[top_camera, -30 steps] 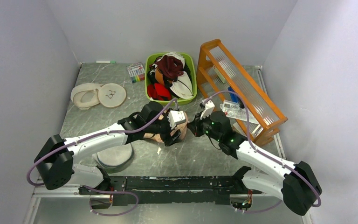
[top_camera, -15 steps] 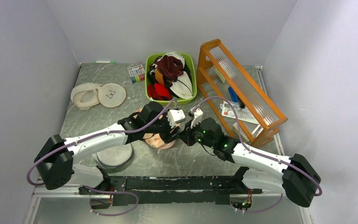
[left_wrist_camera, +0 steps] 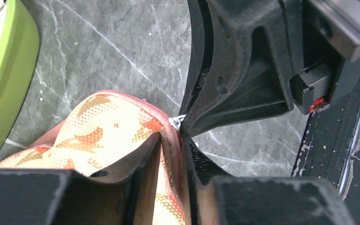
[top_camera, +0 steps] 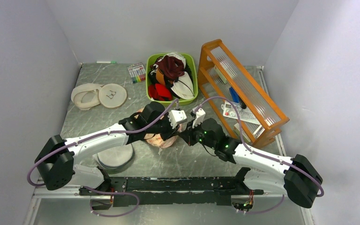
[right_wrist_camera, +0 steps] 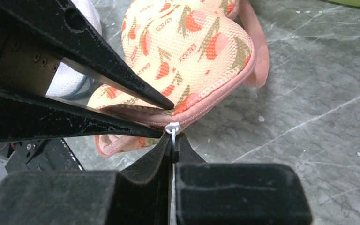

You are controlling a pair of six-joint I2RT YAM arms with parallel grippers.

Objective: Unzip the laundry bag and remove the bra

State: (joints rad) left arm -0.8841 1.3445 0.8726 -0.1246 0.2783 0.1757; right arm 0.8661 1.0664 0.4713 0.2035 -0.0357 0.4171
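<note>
The laundry bag (top_camera: 161, 140) lies mid-table, cream-peach with red flowers (right_wrist_camera: 187, 42) and a pink zip edge (left_wrist_camera: 108, 131). My left gripper (top_camera: 172, 135) reaches it from the left. In the left wrist view that gripper (left_wrist_camera: 171, 140) is closing on the pink zip edge. My right gripper (top_camera: 183, 136) meets it from the right. In the right wrist view this gripper (right_wrist_camera: 173, 138) is shut on the white zip pull (right_wrist_camera: 172, 127), which sits at the left gripper's fingertips (right_wrist_camera: 161, 102). The same pull (left_wrist_camera: 178, 122) shows in the left wrist view. The zip looks shut here. The bra is hidden.
A green basket (top_camera: 148, 80) of garments stands just behind the bag. An orange rack (top_camera: 243, 89) leans at the right. White rings (top_camera: 98, 96) lie at the back left, a marker pack (top_camera: 137, 72) beside the basket. A round white disc (top_camera: 117, 157) lies under my left arm.
My right arm has swung left up to the bag's zip end. The bag has sunk lower onto the table. My left jaws have narrowed onto the zip edge.
</note>
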